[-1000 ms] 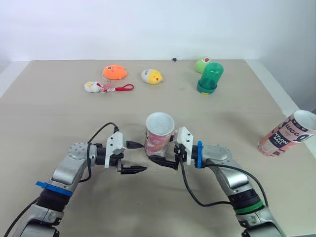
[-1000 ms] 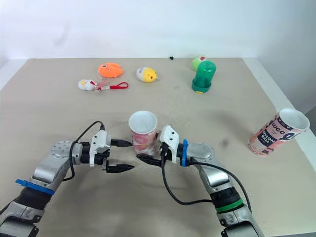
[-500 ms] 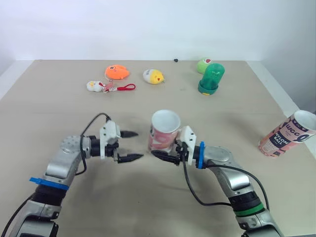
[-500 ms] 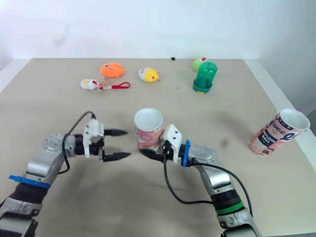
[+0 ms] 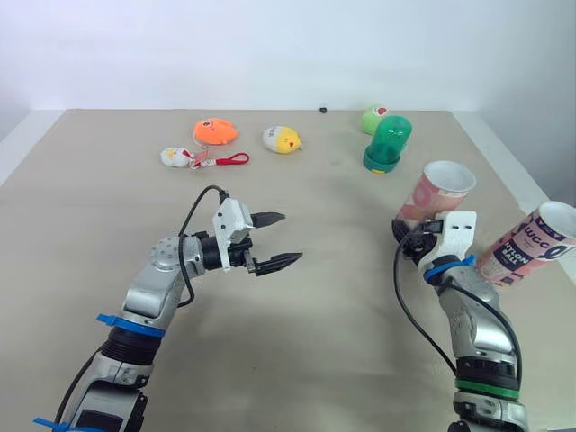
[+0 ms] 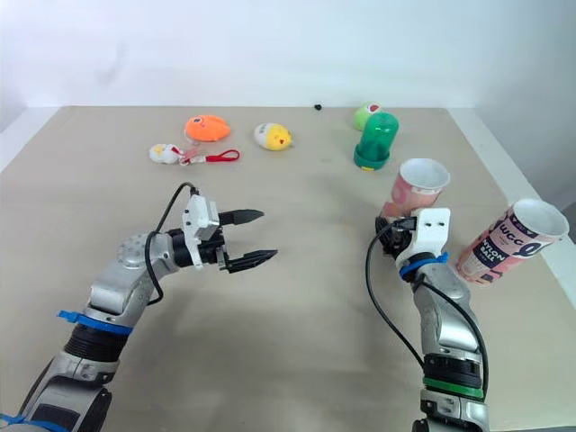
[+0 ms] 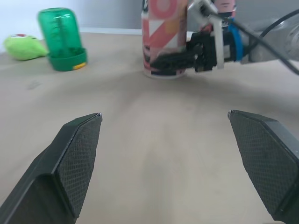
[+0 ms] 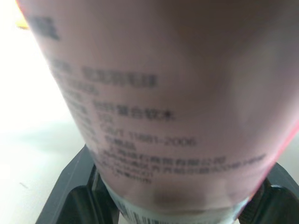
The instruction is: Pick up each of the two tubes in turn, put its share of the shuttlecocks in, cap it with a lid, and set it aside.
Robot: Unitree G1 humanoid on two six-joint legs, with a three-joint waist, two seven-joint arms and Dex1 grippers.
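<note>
Clasping pink tube [image 7: 163,28] at base, right claw [image 7: 169,63]

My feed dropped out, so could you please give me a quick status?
Left gripper open, empty. Right gripper shut on pink cardboard tube, upright. Upright pink-and-black tube close beside it.

The pink tube [image 8: 159,93], at 2 o'clock, carries rows of small blurred Chinese print. Only the number "11881-2006" can be read there, in one line. The standing tube [image 5: 531,243] at 3 o'clock on the surface [image 5: 315,342] bears large letters "UCC". The smaller words beside them read "NYLON BALL".
</note>
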